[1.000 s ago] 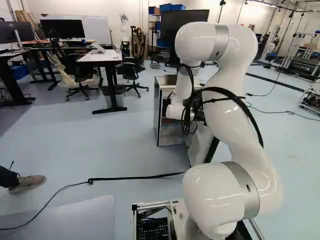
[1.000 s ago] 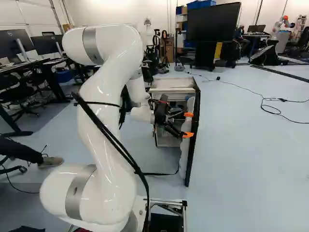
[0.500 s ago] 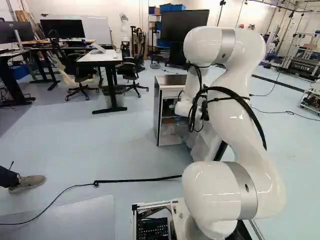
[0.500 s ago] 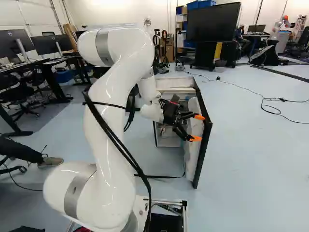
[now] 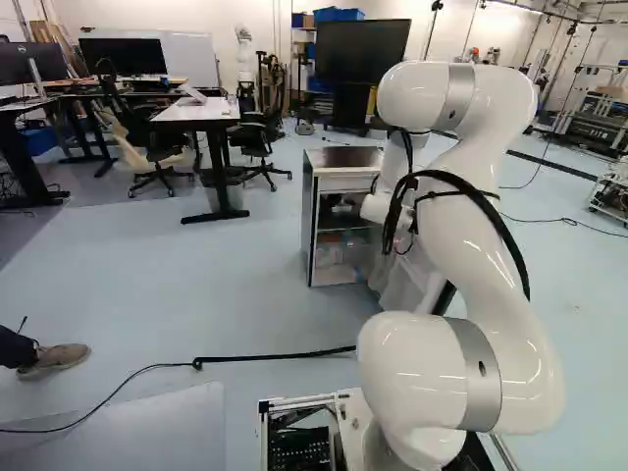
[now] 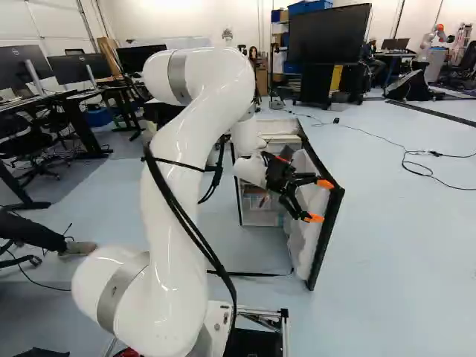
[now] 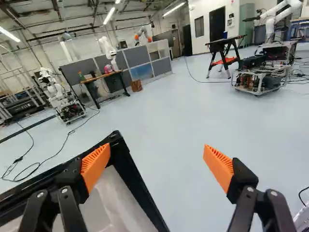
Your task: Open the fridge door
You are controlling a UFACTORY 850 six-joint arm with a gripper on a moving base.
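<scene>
In the right base view my gripper (image 6: 320, 201) is at the inner side of the fridge door (image 6: 324, 242), its orange tips reaching across the door's top edge. The door stands swung out from the small fridge (image 6: 262, 201), white liner facing the arm. The left base view shows the fridge (image 5: 339, 218) with its shelves exposed; the arm hides part of the door. In the wrist view the gripper (image 7: 155, 166) has its fingers wide apart, one over the door's dark-rimmed corner (image 7: 116, 140), the other over bare floor. Nothing is between both pads.
A white-topped desk (image 5: 199, 111) and office chairs stand left of the fridge in the left base view. A black cable (image 5: 275, 356) crosses the floor. Other robots (image 7: 60, 96) stand farther off in the wrist view. A person's shoe (image 5: 54, 358) shows at the left.
The arm has swung rightward in the base views, and the door has turned farther outward along with it. More of the fridge's inside shows. The base has not moved.
</scene>
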